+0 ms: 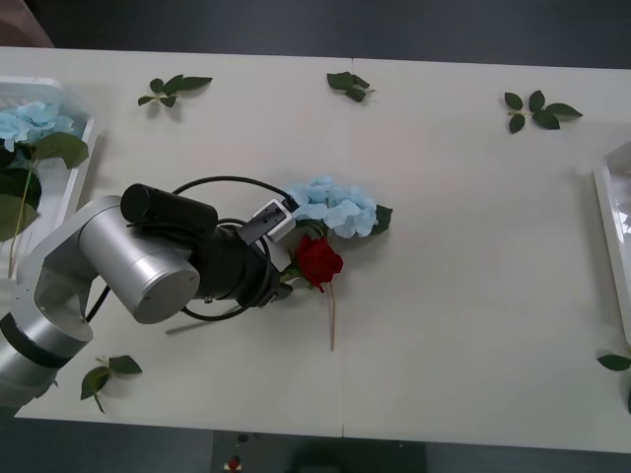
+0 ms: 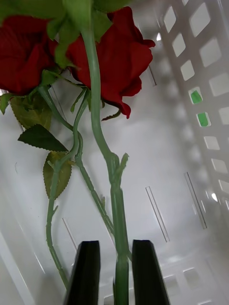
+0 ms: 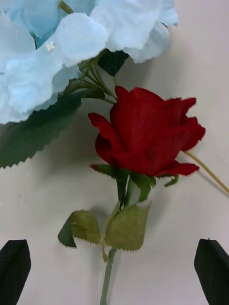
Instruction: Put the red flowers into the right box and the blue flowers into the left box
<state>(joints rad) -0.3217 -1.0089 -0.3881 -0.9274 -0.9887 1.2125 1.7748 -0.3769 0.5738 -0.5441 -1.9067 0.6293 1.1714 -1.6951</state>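
Note:
One of the red flowers (image 1: 318, 261) lies mid-table, its bloom against a blue flower (image 1: 335, 205). My left gripper (image 1: 281, 281) hovers right beside them, open; in the left wrist view the rose (image 3: 148, 136) and the hydrangea (image 3: 57, 52) lie ahead of my left gripper (image 3: 114, 243), whose black fingers stand wide apart. Another blue flower (image 1: 30, 120) rests in the left box (image 1: 74, 168). My right gripper (image 2: 118, 248) is partly open around the green stem of a red flower (image 2: 114, 57) inside the right box (image 2: 200, 95), next to a second rose (image 2: 21, 52). The right box's rim (image 1: 616, 236) shows at the table's right edge.
Loose green leaf sprigs lie along the far edge (image 1: 173, 89) (image 1: 347, 86) (image 1: 537, 108), one near the front left (image 1: 106, 374) and one by the right box (image 1: 616, 363). Open tabletop stretches between the flowers and the right box.

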